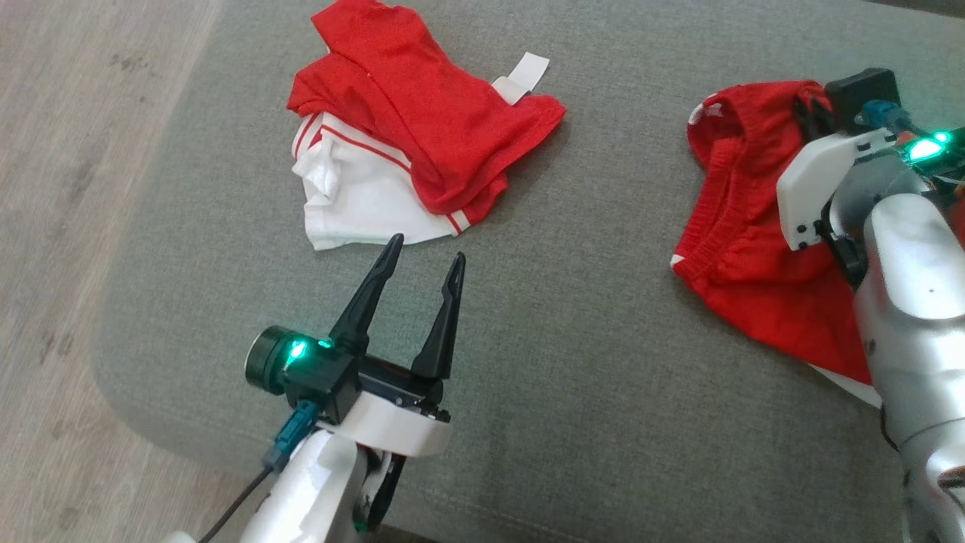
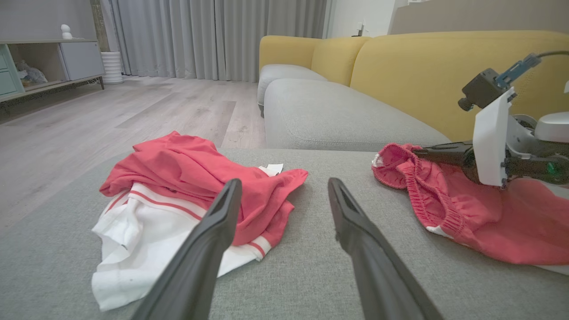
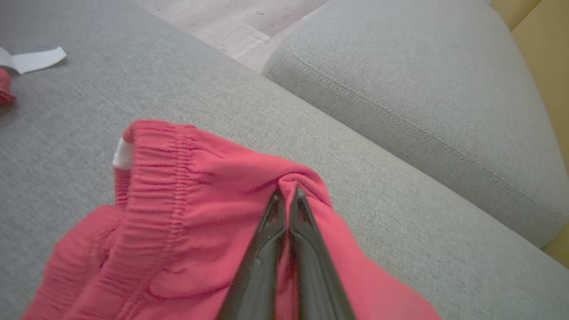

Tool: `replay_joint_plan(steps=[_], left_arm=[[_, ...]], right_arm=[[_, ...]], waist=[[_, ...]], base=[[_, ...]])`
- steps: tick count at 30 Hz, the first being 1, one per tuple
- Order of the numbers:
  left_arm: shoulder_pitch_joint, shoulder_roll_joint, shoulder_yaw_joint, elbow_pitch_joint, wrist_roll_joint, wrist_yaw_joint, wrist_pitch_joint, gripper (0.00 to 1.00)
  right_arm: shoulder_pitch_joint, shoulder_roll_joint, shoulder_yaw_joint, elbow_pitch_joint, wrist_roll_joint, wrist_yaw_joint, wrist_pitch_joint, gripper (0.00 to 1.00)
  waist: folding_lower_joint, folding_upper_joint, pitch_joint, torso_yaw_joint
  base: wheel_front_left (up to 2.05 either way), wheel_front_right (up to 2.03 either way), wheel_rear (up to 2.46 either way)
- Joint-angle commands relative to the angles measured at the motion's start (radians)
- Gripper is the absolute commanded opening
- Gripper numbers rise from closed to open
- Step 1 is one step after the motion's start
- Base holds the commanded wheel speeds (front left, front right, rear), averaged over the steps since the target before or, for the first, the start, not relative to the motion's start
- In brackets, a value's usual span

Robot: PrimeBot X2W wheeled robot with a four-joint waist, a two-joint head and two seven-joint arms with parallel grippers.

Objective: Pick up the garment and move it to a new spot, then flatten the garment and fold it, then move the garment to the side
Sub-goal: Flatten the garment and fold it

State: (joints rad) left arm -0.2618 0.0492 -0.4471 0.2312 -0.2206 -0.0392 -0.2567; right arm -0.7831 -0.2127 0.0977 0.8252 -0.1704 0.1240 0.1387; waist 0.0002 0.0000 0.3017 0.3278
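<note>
Right wrist view: right gripper (image 3: 288,192), fingers pressed together, pinching a fold of the red shorts (image 3: 195,213). The cloth bunches into a small peak around the tips. The elastic waistband runs from 9 o'clock of the tips down toward 7 o'clock, with a white patch at its upper end. The rest of the shorts spreads from 8 o'clock round to 5 o'clock under the fingers. Grey cushion (image 3: 249,111) lies bare at 12 o'clock of the tips.

Head view:
- Shorts lie at 3 o'clock in the frame, on the cushion's right part, crumpled, with the waistband on their 9 o'clock side. The right arm comes in from 4 o'clock and covers their right part.
- Left gripper (image 1: 427,250) sits at 7 o'clock in the frame, fingers spread wide, nothing between them.
- Shorts are at 2 to 3 o'clock of the left gripper, well apart, with bare cushion between.
- Red and white shirt (image 1: 422,128) lies in a heap at 11 o'clock in the frame, at 12 o'clock of the left gripper. Its white hem is just beside the left fingertip; I cannot tell whether they touch.
- White tag (image 1: 529,74) sticks out at the shirt's 2 o'clock edge.
- Wood floor (image 1: 60,226) is at 9 o'clock.

Left wrist view: shirt at 10 o'clock of the open fingers, shorts at 2 o'clock. The right gripper reaches in level from 3 o'clock, its tips buried in the shorts near the waistband. Yellow sofa (image 2: 400,58) is at 1 o'clock, behind.
</note>
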Motion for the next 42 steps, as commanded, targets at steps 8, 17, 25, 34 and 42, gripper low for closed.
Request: replay_joint_plan(steps=[8,17,25,34,42], left_arm=[[-0.036,0.001,0.039,-0.030,0.001,0.013,-0.005,1.00],[0.001,0.001,0.087,-0.028,0.036,0.004,-0.005,1.00],[0.039,0.001,0.120,-0.026,0.055,-0.002,-0.005,1.00],[0.067,0.001,0.144,-0.012,0.043,-0.013,-0.005,1.00],[0.064,0.001,0.146,-0.014,0.047,-0.021,-0.005,1.00]], right_arm=[[-0.054,0.046,-0.074,0.068,-0.062,0.007,-0.139,1.00],[0.094,0.143,-0.198,-0.018,0.006,0.007,-0.386,1.00],[0.398,0.162,-0.169,-0.273,0.160,0.007,-0.400,1.00],[0.689,0.162,-0.146,-0.469,0.260,0.007,-0.400,1.00],[0.700,0.162,-0.209,-0.443,0.283,0.007,-0.376,1.00]], waist=[[-0.0002,0.0000,-0.017,-0.025],[-0.0002,0.0000,-0.128,-0.127],[-0.0002,0.0000,-0.191,-0.203],[-0.0002,0.0000,-0.202,-0.243],[-0.0002,0.0000,-0.184,-0.250]], base=[[0.00,0.00,0.00],[0.00,0.00,0.00],[0.00,0.00,0.00],[0.00,0.00,0.00],[0.00,0.00,0.00]])
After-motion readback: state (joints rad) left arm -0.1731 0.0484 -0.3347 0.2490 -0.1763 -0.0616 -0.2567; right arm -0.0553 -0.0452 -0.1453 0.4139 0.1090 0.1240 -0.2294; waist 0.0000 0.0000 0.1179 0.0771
